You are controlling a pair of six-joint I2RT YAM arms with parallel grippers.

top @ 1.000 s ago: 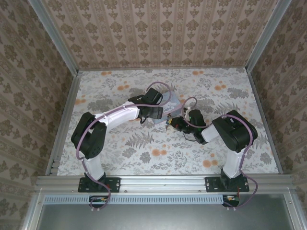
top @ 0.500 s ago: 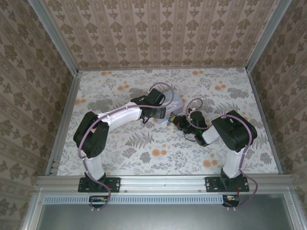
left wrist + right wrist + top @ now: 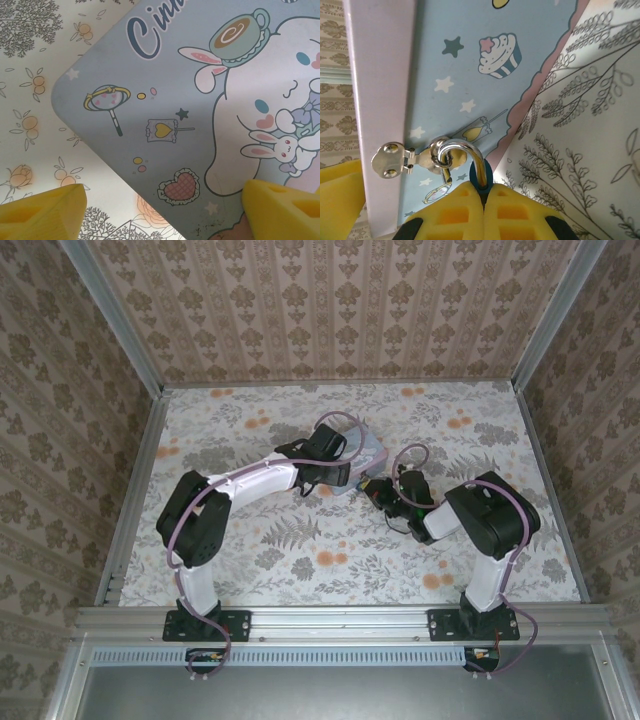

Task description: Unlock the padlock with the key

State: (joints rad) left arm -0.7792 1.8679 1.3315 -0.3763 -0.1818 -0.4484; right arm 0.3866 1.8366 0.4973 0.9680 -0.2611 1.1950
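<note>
Padlock (image 3: 481,179), bluish body, shiny curved shackle (image 3: 468,148) through hasp ring (image 3: 440,153)

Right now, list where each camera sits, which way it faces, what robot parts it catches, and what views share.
Top external: fixed above and behind the bases, looking down at the table; both arms show, left gripper and right gripper meeting at the tin.
Left wrist: on the left arm, facing down onto the tin's lid; its yellow fingers stand apart.
Right wrist: on the right arm, facing the tin's side and the padlock on its hasp; its fingers grip the padlock.
Shared: all three see the tin.
</note>
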